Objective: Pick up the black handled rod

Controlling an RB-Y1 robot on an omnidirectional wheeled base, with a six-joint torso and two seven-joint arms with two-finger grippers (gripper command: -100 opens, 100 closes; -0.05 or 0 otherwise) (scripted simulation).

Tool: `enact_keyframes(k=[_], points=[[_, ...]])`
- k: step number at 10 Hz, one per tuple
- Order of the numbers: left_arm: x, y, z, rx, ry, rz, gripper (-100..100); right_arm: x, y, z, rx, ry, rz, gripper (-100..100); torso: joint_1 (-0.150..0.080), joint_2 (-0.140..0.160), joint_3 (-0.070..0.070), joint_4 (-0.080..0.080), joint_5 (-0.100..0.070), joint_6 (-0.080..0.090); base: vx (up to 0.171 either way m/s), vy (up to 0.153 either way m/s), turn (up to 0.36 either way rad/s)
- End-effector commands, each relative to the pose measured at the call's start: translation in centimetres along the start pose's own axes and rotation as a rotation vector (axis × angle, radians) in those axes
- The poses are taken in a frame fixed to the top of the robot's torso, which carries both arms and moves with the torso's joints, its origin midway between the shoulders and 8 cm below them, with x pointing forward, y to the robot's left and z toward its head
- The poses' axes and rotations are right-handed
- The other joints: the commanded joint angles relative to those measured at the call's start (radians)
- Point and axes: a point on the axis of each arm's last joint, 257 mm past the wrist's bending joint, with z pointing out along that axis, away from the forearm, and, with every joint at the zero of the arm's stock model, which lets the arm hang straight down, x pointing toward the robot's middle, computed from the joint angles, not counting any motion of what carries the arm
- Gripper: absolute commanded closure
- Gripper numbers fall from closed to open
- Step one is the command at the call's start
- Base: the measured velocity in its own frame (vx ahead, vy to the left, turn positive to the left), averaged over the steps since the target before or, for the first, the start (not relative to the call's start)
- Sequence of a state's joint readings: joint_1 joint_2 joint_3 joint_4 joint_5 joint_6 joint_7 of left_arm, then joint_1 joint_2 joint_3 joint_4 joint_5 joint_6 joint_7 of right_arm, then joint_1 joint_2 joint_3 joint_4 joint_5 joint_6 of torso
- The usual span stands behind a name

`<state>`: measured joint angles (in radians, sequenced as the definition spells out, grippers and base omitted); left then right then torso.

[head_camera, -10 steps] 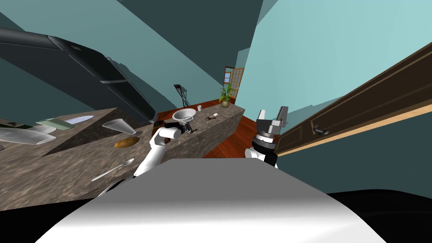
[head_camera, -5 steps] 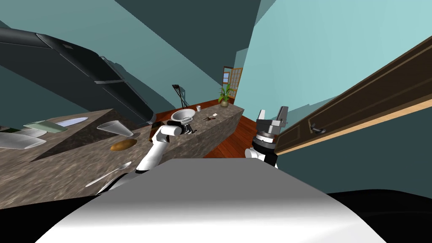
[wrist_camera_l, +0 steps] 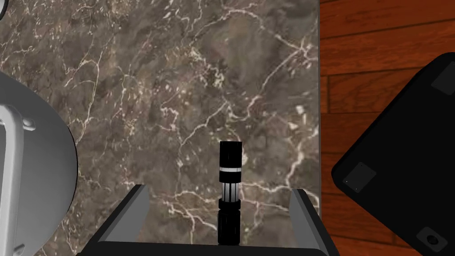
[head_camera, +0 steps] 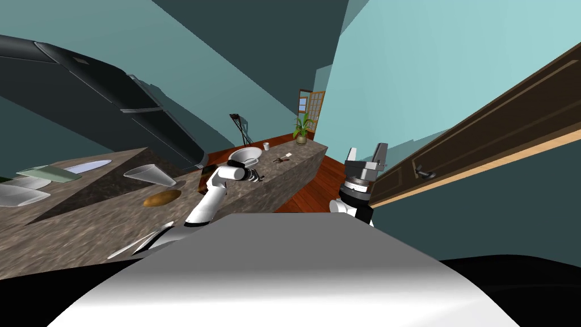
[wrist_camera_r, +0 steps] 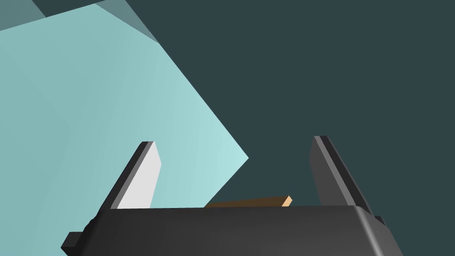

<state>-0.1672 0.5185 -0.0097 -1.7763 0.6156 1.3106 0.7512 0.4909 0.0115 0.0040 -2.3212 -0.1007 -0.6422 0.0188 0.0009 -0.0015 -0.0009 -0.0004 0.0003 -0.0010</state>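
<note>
The black handled rod [wrist_camera_l: 230,178] lies on the brown marble counter [wrist_camera_l: 200,89], with a white band and a ribbed silver section along it. My left gripper [wrist_camera_l: 219,189] is open just above it, one finger [wrist_camera_l: 135,202] on each side of the rod and both clear of it. In the head view the left gripper [head_camera: 255,175] reaches over the counter beside a white bowl [head_camera: 245,154]. My right gripper [head_camera: 367,156] is raised off the counter to the right, open and holding nothing.
The white bowl [wrist_camera_l: 31,155] sits close to one finger. The counter's edge [wrist_camera_l: 319,111] runs near the other finger, with wooden floor and a black object [wrist_camera_l: 400,178] beyond. A tipped glass [head_camera: 148,175], a brown lump [head_camera: 161,198], a spoon [head_camera: 142,241] and a cup [head_camera: 266,146] lie on the counter.
The whole head view has drifted, with the counter's things sliding left, so I have moved. The left arm has shifted slightly with it; the right arm holds still.
</note>
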Motion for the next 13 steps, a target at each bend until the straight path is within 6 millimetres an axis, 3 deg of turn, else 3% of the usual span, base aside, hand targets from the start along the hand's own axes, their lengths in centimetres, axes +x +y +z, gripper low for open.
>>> enact_keyframes(k=[1, 10, 13], points=[[-0.5, 0.8, 0.1, -0.059, -0.022, -0.034, -100, 0.0, 0.0, 0.0, 0.000, 0.000, 0.000, 0, 0.000, 0.000, 0.000, 0.000, 0.000, 0.000, 0.016, 0.011, -0.041], [-2.3, 4.0, -0.5, -0.288, -0.133, -0.157, -100, 0.0, 0.0, 0.0, 0.000, 0.000, 0.000, 0, 0.001, -0.001, 0.000, 0.000, 0.000, 0.000, 0.025, 0.021, -0.032], [-2.5, 4.2, -0.8, -0.310, -0.147, -0.169, -100, 0.0, 0.0, 0.0, 0.000, 0.000, 0.000, 0, 0.000, 0.000, 0.000, 0.000, 0.000, 0.000, 0.020, 0.019, -0.017]])
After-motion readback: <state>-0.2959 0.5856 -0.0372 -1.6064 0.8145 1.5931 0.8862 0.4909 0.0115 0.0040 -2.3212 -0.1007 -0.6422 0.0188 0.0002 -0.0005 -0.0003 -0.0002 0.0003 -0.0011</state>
